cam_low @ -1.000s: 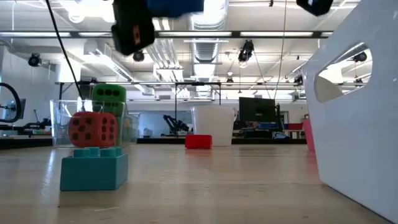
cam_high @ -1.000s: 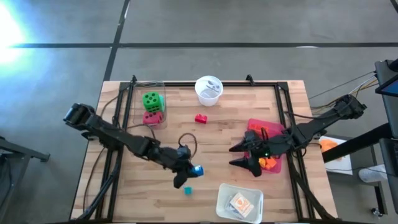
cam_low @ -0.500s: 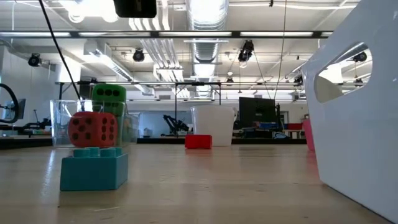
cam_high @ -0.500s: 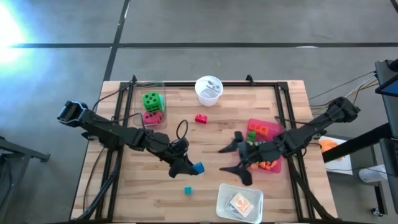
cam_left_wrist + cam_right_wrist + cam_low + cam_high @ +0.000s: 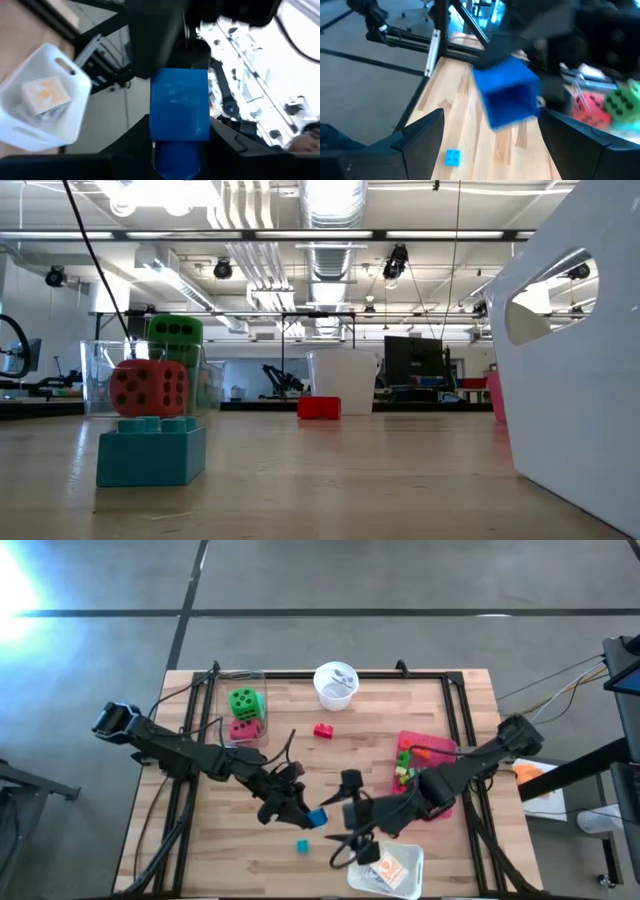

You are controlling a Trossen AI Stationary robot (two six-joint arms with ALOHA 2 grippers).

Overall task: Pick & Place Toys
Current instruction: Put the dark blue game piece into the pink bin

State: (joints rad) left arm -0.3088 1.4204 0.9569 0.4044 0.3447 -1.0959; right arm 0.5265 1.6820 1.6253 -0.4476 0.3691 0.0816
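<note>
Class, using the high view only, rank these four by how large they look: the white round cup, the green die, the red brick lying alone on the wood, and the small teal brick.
1. White round cup
2. Green die
3. Red brick
4. Small teal brick

The cup looks clearly larger than the die; the overhead camera keeps nearness from skewing the order.

Mid-table passage tight: my left gripper (image 5: 303, 812) holding blue brick (image 5: 316, 816) faces my right gripper (image 5: 347, 820), fingers spread wide. Teal brick (image 5: 301, 846) and white tray (image 5: 362, 872) lie below. Bare wood around the red brick (image 5: 323, 730).
</note>
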